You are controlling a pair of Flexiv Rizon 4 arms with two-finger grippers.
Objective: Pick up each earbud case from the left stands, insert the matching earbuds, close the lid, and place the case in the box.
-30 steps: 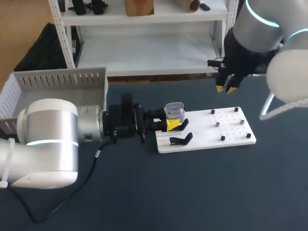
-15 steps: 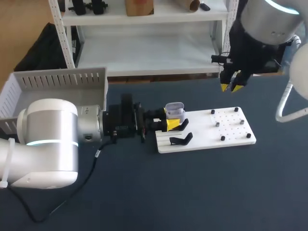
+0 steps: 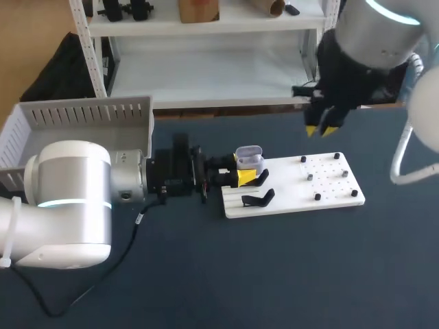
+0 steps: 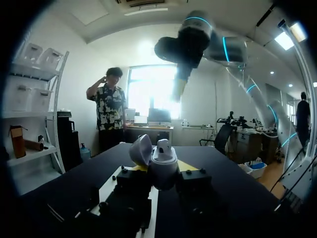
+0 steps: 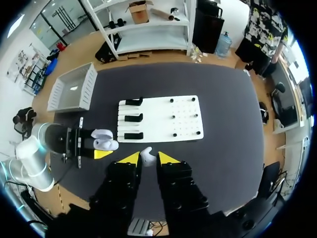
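Left pincer [image 3: 241, 176] grips open earbud case [image 3: 249, 157]; right pincer [image 5: 147, 158] pinches white earbud [image 5: 146, 154].

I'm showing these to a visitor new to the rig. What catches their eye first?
The open earbud case, lid up, gripped by the left gripper at the left end of the white board. Then the right gripper, high above the table, pinching a small white earbud between its yellow tips.

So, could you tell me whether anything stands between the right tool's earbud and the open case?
Nothing visible does: the right tool hangs raised with the earbud, and the case in the left tool sits open below it.
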